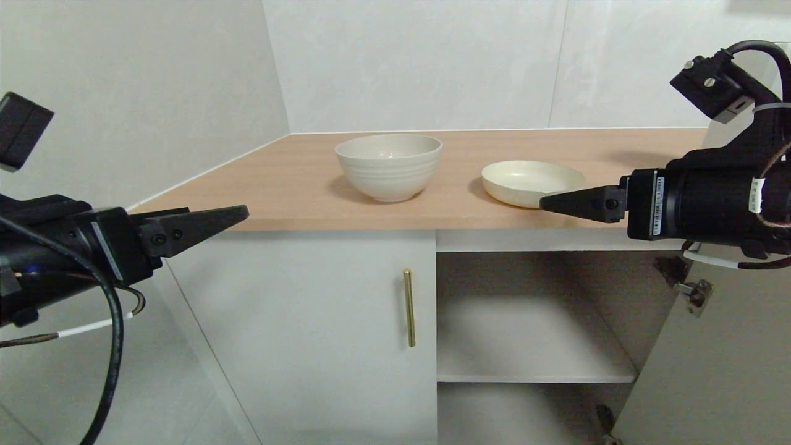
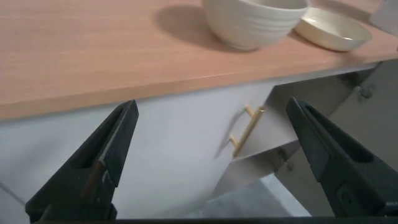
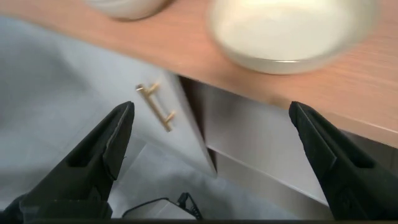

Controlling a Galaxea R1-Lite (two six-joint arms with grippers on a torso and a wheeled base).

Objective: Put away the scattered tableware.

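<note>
Left end effector (image 2: 210,107): you are holding it wide open, gripping nothing, before the desk (image 1: 296,191) edge | right end effector (image 3: 211,109): gaping likewise, empty, hovering near the plate (image 1: 531,181) | bowl (image 1: 389,165): sitting on the desk beside the plate, its rim getting cut off in the left wrist view.

Both arms are matte black with wedge-shaped jaws. The left arm (image 1: 93,247), at nine o'clock, trails a black cable (image 1: 114,346) and a white-sleeved wire (image 1: 93,326). The right arm (image 1: 704,198), at three o'clock, bears white labels (image 1: 656,207) and a screwed camera block (image 1: 710,86).
</note>
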